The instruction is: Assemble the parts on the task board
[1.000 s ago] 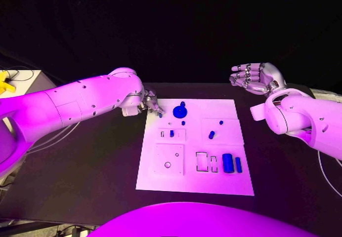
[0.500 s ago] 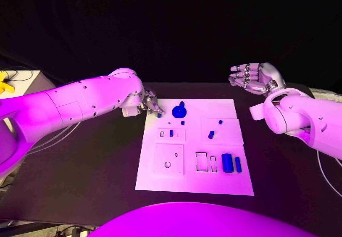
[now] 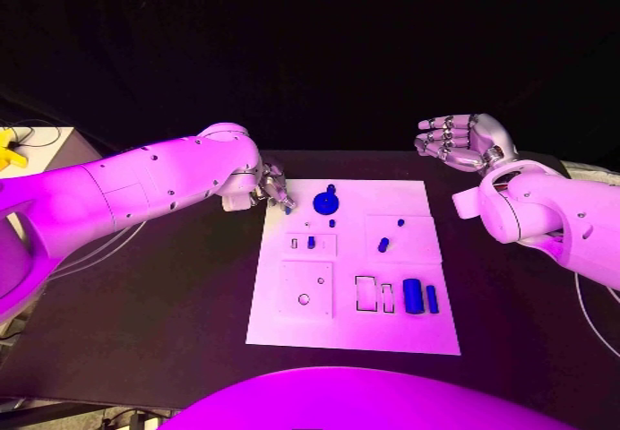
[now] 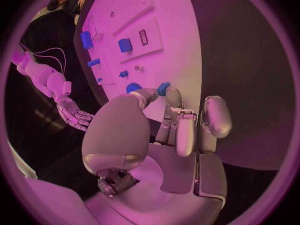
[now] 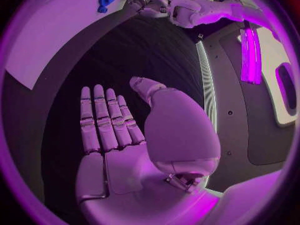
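The white task board lies in the middle of the table. A round blue part with a knob sits near its far left corner. Small blue parts dot the middle, and a blue cylinder and a thin bar lie near the right edge. My left hand hovers at the board's far left corner, fingers nearly closed and pinching a small blue peg; its fingertips stand just short of the round part. My right hand is raised beyond the far right corner, flat and open.
Black table surrounds the board on all sides. Empty recesses mark the board's near left area. The right wrist view takes in the board's corner and my left arm across it.
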You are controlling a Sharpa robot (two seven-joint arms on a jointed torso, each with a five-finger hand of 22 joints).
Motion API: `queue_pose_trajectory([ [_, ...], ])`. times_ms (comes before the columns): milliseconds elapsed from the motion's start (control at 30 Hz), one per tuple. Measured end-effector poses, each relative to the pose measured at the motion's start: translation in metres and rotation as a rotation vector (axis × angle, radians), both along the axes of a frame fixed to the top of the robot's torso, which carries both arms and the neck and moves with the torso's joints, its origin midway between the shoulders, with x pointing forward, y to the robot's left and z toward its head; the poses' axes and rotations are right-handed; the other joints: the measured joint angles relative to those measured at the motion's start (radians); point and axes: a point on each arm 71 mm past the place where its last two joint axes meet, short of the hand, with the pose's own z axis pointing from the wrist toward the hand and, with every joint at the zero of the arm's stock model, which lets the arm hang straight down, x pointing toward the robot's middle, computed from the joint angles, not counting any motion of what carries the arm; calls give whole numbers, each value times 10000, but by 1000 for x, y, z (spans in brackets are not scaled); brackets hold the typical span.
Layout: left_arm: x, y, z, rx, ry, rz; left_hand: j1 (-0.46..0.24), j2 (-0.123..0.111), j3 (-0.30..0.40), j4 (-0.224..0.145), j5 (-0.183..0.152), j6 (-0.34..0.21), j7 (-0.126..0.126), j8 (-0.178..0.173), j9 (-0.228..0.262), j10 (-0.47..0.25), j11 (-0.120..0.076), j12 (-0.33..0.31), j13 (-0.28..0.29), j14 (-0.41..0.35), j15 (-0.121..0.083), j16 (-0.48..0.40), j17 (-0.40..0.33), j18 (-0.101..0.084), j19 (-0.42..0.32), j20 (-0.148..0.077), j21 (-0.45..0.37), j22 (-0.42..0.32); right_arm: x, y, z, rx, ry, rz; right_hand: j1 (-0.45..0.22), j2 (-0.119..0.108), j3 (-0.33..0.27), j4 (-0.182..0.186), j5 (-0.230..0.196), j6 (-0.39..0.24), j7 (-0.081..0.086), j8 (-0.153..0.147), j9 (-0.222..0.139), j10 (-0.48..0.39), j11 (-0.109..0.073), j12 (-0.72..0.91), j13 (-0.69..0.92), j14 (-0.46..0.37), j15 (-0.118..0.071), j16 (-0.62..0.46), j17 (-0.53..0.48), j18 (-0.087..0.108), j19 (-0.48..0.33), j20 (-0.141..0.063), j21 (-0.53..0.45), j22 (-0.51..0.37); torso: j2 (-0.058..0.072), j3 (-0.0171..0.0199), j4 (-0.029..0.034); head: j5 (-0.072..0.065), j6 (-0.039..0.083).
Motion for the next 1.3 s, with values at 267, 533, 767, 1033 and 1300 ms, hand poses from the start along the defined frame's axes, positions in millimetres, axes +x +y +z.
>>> queue_pose_trajectory([
  [267, -1, 1, 0, -70, 25, 28, 61, -17, 391, 370, 0, -118, 53, 173, 0, 1, -1, -58, -42, 0, 0, 0, 0, 0, 0, 0, 39, 53, 0, 0, 0, -1, 4, 7, 0, 0, 0, 0, 0, 60, 17, 0, 0, 0, 0, 0, 0, 0, 0, 0, -10, 0, -36, -37, 0, -14, 1, -1, 1, 3, 0],
  [533, -4, 3, 1, -244, 34, 88, -441, -274, 1564, -467, 53, -173, 72, 471, -1, 68, 35, -57, 67, -1, 1, 44, 0, 0, -1, 0, 124, 172, 0, 0, 0, -4, 15, 9, -2, 2, 0, 0, 0, 59, 16, 0, 0, 0, 0, 0, 0, 0, 0, 0, -9, 0, -36, -37, 0, -14, 2, 5, -2, 8, 0],
  [767, -9, 4, 3, -583, 89, 167, -659, -492, 1622, -415, 132, -117, 62, 683, -1, 407, -87, 141, 427, 30, -39, 156, 0, 1, 148, -68, 248, 406, 0, -1, -1, -10, 31, -3, -42, 42, 0, 0, 0, 58, 15, 0, 0, -1, -1, 0, 0, 0, 0, 0, -9, 0, -36, -37, 0, -24, -14, 16, 4, 8, 1],
  [1033, -15, 5, 4, -965, 129, 298, -797, -629, 2107, -845, 227, -40, 53, 684, 0, 573, -102, 248, 655, -1, -71, 198, 0, 2, 235, -123, 310, 550, 0, -2, -2, -6, 54, -10, -42, 42, 0, 0, 0, 58, 15, 0, 0, -1, -1, 0, 0, 0, 0, 0, -8, 0, -35, -37, 0, -23, -24, 18, 5, 30, 1],
  [1300, -17, 5, 6, -1220, 134, 414, -823, -655, 2107, -845, 227, -17, 73, 683, 0, 584, -105, 255, 660, -2, -70, 203, 0, 2, 235, -123, 356, 576, 0, -2, -3, -8, 77, -22, -41, 41, -28, 28, 0, 57, 14, 0, 0, -1, -1, 0, 0, 0, 0, 0, -24, 0, -35, -37, 0, -37, -21, 18, -5, 51, 1],
])
